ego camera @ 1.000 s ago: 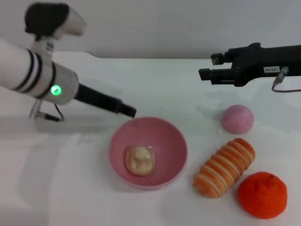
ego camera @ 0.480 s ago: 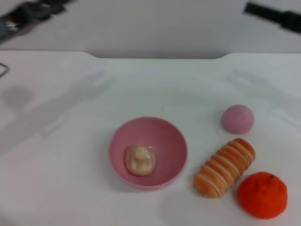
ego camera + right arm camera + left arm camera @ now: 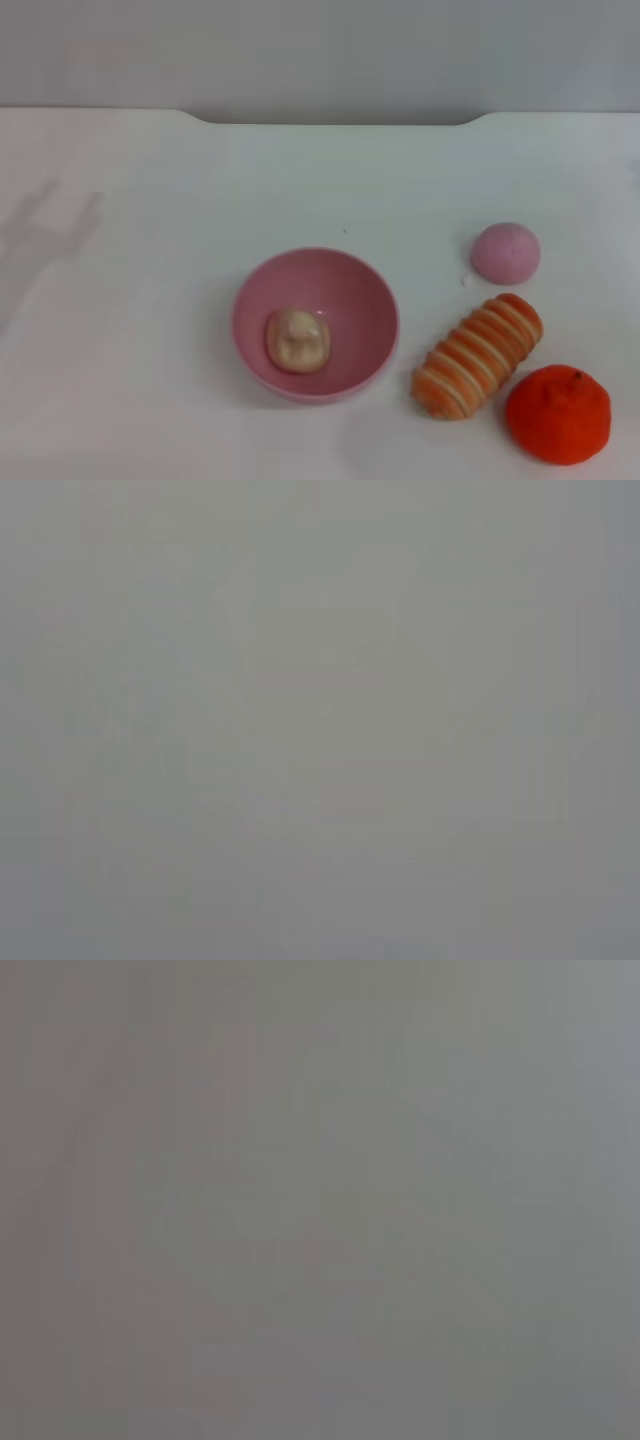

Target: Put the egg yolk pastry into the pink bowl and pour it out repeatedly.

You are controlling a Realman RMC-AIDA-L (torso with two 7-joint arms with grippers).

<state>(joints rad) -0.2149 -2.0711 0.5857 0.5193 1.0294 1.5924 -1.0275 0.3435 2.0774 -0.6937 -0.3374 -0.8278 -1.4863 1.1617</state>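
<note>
The pastry [image 3: 297, 340] lies inside the bowl [image 3: 362, 290], low on its inner floor and a little toward the robot's left side of it. The bowl stands upright on the white desk [image 3: 150, 300], near the front middle of the head view.

To the robot's right of the bowl lie three other foods. A pink ball [image 3: 505, 252] sits farthest back, well apart from the bowl. A striped roll [image 3: 478, 355] lies on a slant just in front of the ball, close beside the bowl's rim but not touching it. An orange [image 3: 558, 413] rests at the front right corner, just beside the roll's lower end.

Neither arm appears in the head view, and both wrist views show only plain grey — the left gripper is part open, but whether the right gripper's fingers are spread or pressed together cannot be told.
</note>
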